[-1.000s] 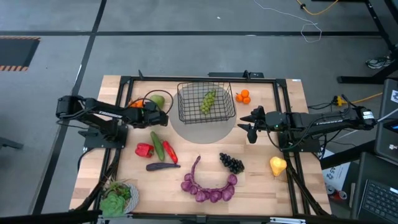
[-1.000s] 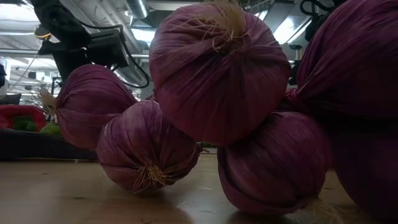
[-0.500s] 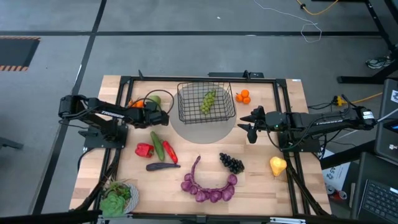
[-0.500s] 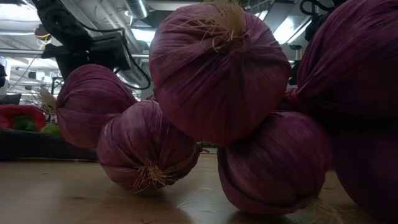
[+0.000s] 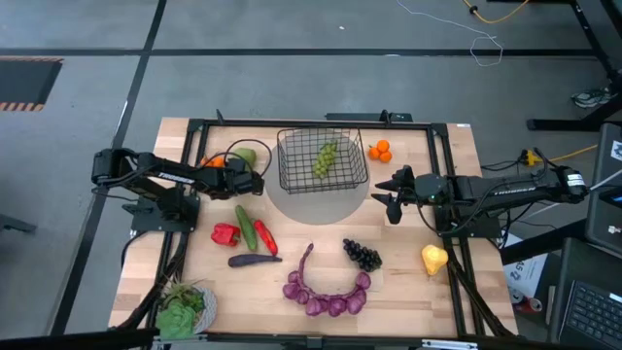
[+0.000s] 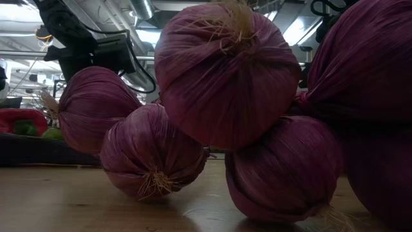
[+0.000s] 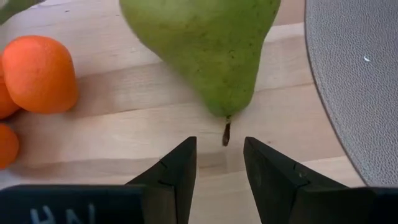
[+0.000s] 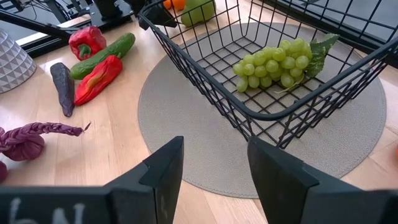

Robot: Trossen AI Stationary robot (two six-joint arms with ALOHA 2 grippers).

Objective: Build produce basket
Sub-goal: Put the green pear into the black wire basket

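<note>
Left hand (image 7: 219, 163) still; speckled green pear (image 7: 208, 46).

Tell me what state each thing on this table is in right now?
basket: upright on the round mat, holding only green grapes
green pear: on the table, untouched
left end effector: open, just short of the pear's stem
right end effector: open, empty, facing the basket
dark grapes: lying outside the basket

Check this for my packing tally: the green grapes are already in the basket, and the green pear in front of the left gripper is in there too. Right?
Not quite. The green grapes are in the basket, but the green pear lies on the table outside it, just ahead of the open left gripper. The left wrist view shows this.
</note>
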